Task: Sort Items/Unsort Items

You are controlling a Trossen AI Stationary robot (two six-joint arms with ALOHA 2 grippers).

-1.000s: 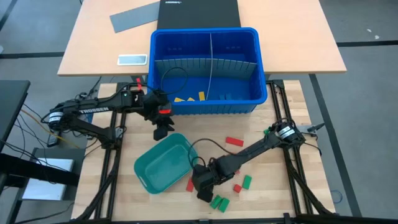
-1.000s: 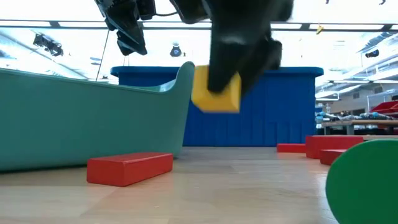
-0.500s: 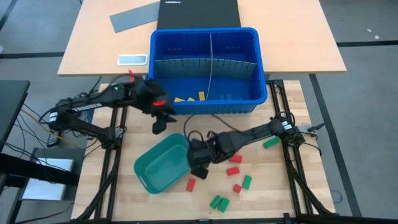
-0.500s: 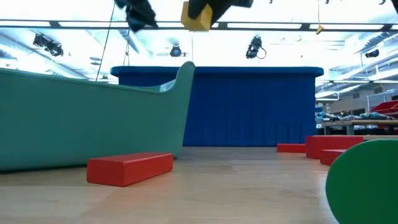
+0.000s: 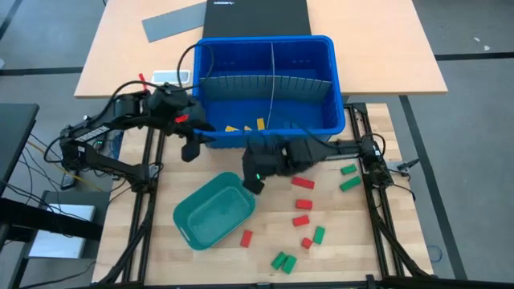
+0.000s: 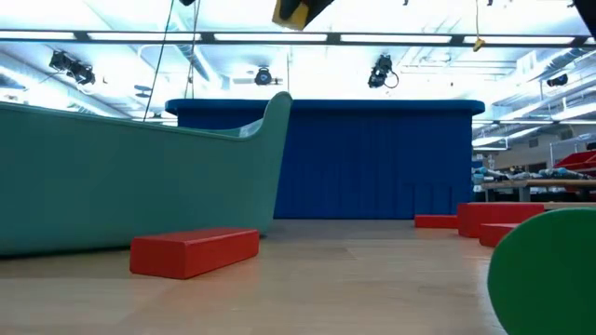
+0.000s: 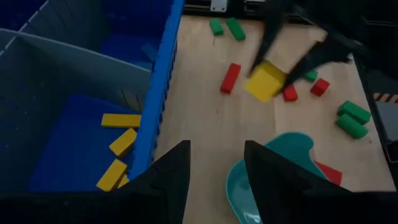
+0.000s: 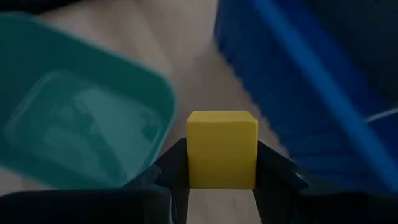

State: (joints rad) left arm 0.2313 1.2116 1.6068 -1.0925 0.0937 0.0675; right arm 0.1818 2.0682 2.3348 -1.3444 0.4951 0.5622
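Observation:
My right gripper [image 5: 252, 181] is shut on a yellow block [image 8: 222, 148] above the table, between the teal tray [image 5: 213, 210] and the blue bin's near wall [image 5: 273, 135]. The block also shows in the left wrist view [image 7: 266, 81] and at the top of the low view [image 6: 293, 11]. My left gripper [image 5: 190, 150] hangs open and empty by the bin's near left corner. Several yellow blocks [image 5: 245, 126] lie on the bin's floor. Red blocks [image 5: 303, 183] and green blocks [image 5: 347, 178] lie flat on the wooden table. My right gripper pinches the yellow block by two opposite sides [image 8: 190, 155] between its two fingers. The fingers [image 7: 272, 37] reach it slanting down from the table's right side. The block is lifted clear of the table, well above the tray's rim.
The blue bin [image 5: 333, 88] has grey slotted dividers [image 5: 265, 80] inside. A red block [image 6: 194, 251] lies near the tray's corner, more red and green ones [image 5: 283, 260] toward the near edge. A grey sheet [image 5: 173, 22] lies on the far desk.
My right gripper has risen and gone toward the table's far edge, from beside the tray's near corner to just before the blue bin, carrying the yellow block clear of the table. My left gripper has drawn back toward the table's left and far side.

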